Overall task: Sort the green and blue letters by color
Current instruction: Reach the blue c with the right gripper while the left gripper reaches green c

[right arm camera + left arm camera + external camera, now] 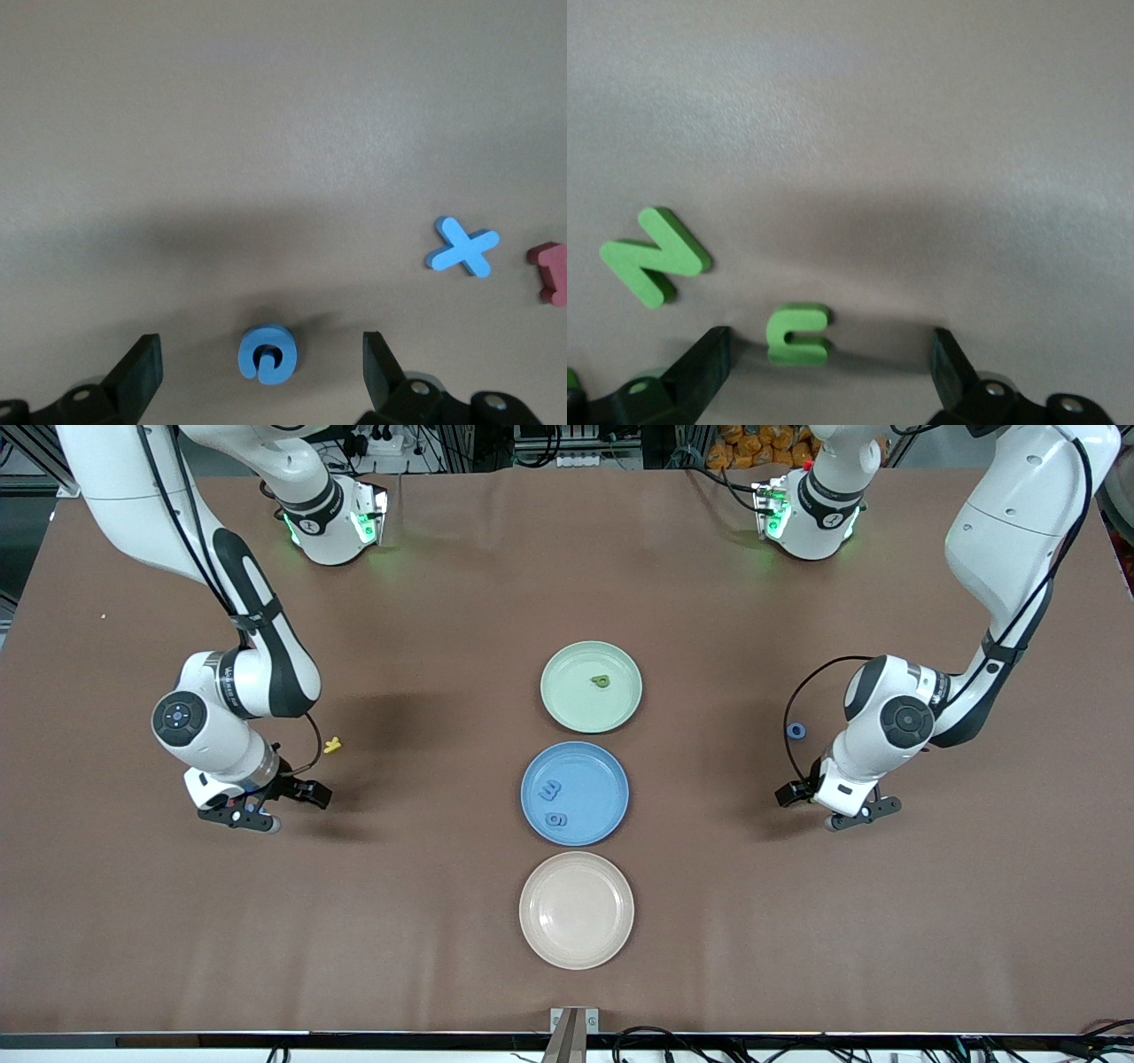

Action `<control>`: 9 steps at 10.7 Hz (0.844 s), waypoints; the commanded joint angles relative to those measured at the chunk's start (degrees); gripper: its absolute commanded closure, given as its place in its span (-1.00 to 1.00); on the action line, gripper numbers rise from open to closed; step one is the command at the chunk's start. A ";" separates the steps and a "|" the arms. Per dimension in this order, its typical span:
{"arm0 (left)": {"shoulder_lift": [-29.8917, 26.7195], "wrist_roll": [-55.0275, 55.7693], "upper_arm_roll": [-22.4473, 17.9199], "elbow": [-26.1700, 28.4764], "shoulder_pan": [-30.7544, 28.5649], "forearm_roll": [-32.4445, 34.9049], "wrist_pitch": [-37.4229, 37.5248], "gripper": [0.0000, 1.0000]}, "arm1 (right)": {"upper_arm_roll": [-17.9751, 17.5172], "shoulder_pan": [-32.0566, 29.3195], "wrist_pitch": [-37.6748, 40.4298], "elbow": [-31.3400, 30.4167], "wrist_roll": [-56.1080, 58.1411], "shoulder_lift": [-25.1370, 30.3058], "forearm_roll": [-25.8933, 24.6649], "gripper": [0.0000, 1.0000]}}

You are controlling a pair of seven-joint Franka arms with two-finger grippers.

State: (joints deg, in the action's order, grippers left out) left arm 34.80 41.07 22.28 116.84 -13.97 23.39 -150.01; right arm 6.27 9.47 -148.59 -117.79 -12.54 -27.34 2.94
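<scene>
In the left wrist view my left gripper (831,341) is open, with a small green n (797,334) lying on the table between its fingers (709,365), closer to one of them. A green N (656,257) lies beside it. In the right wrist view my right gripper (261,341) is open around a round blue letter (267,354). A blue X (462,247) lies off to one side. In the front view the left gripper (846,813) and the right gripper (257,810) are low over the table, and they hide these letters. A blue O (796,731) lies by the left arm.
Three plates stand in a row mid-table. The green plate (567,708) holds one green letter (601,681), and the blue plate (602,775) holds two blue letters (553,790). The beige plate (576,910) is nearest the camera. A yellow letter (332,745) lies by the right arm, and a dark red letter (551,273) lies next to the X.
</scene>
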 commanded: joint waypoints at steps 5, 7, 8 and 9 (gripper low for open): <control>-2.10 1.99 -0.13 1.11 0.35 3.15 1.91 -1.00 | -1.34 -1.83 -7.94 -4.28 0.23 -1.93 -0.40 -0.86; -2.45 1.82 -0.13 0.67 0.18 3.15 2.00 -1.00 | -1.52 -2.00 -7.68 -4.20 0.41 -1.93 -0.40 0.41; -2.63 1.82 -0.13 0.67 0.09 3.15 2.00 -1.00 | -1.96 -2.00 -7.42 -4.02 0.32 -1.93 -0.40 0.67; -2.63 1.82 -0.13 0.76 0.00 3.15 2.00 -1.00 | -2.22 -2.09 -7.33 -3.85 0.23 -1.93 -0.40 0.77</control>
State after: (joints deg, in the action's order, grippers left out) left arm 33.79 41.28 22.16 116.88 -13.68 24.59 -148.80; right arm 5.78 8.86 -155.69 -121.44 -12.54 -29.77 2.96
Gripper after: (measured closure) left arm 0.000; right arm 0.313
